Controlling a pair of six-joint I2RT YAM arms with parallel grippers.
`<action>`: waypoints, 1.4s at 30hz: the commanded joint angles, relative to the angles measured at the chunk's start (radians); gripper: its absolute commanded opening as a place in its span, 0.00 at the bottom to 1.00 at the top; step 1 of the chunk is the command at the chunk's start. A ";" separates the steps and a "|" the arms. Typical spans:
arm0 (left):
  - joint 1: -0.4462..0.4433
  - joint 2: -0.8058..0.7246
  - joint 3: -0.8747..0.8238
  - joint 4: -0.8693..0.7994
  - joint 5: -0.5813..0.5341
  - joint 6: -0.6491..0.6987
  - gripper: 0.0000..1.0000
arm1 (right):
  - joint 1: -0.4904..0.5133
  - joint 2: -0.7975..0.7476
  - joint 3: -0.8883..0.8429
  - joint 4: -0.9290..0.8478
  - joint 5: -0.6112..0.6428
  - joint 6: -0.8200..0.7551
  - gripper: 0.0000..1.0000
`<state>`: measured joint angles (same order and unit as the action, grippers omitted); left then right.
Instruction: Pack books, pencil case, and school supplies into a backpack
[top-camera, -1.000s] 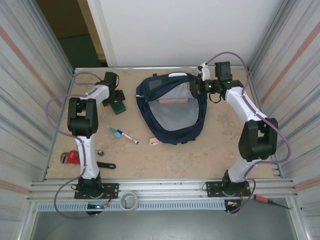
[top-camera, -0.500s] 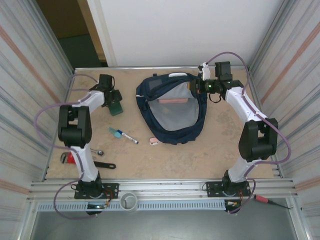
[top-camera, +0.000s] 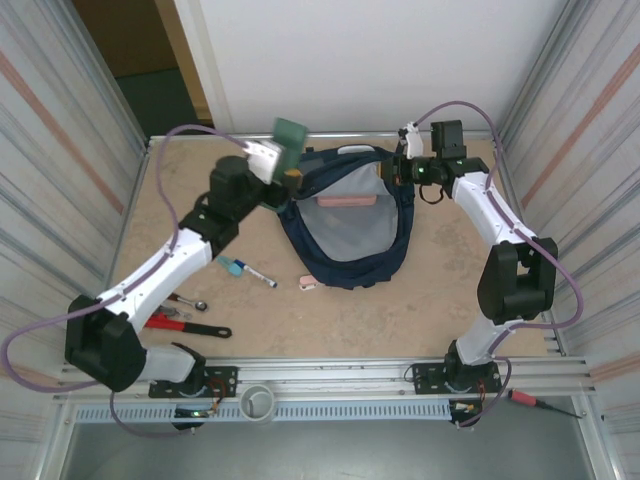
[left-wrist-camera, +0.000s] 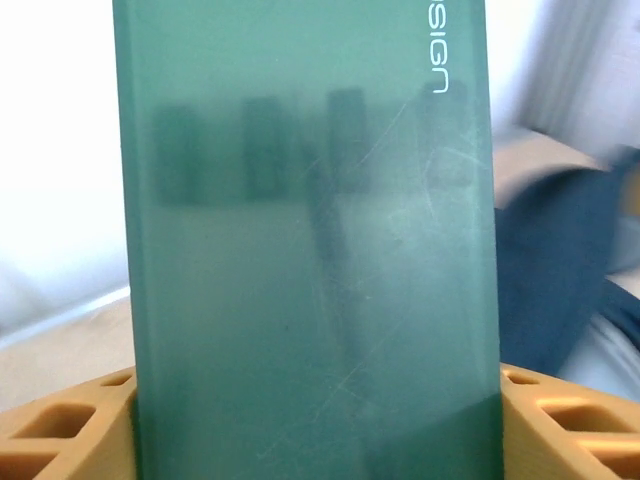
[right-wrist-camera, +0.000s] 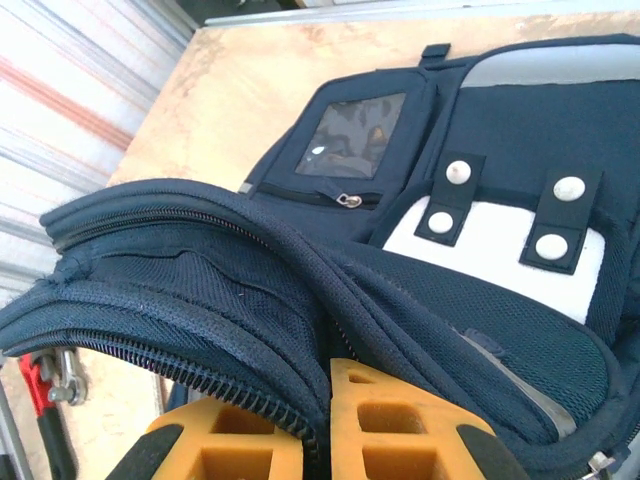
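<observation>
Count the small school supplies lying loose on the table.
3: white marker and teal piece beside its cap, left of the backpack; pink eraser at the backpack's near-left edge. More may be hidden inside.

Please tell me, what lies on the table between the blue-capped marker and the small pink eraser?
Nothing: in the top view, only bare table separates the marker from the eraser.

I see even, bright overhead light, with soft shadows on the bench (top-camera: 420, 290). Left wrist: green book (left-wrist-camera: 300, 250) carries hazy reflections and fine scratches; backpack (left-wrist-camera: 560, 280) right of it is smeared. Right wrist crisp.
</observation>
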<state>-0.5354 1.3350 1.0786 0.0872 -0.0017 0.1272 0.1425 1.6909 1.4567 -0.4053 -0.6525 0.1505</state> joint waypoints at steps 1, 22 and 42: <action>-0.069 -0.022 -0.057 0.100 0.077 0.264 0.42 | -0.013 0.006 0.070 -0.015 -0.034 0.029 0.00; -0.279 0.484 0.302 -0.151 0.168 0.956 0.43 | 0.005 0.025 0.223 -0.133 -0.073 -0.009 0.00; -0.213 0.629 0.266 0.035 -0.081 1.024 0.83 | 0.005 0.014 0.209 -0.137 -0.069 -0.011 0.00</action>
<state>-0.7376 2.0132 1.3834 0.0566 -0.0437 1.1755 0.1455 1.7447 1.6329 -0.5732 -0.6746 0.1265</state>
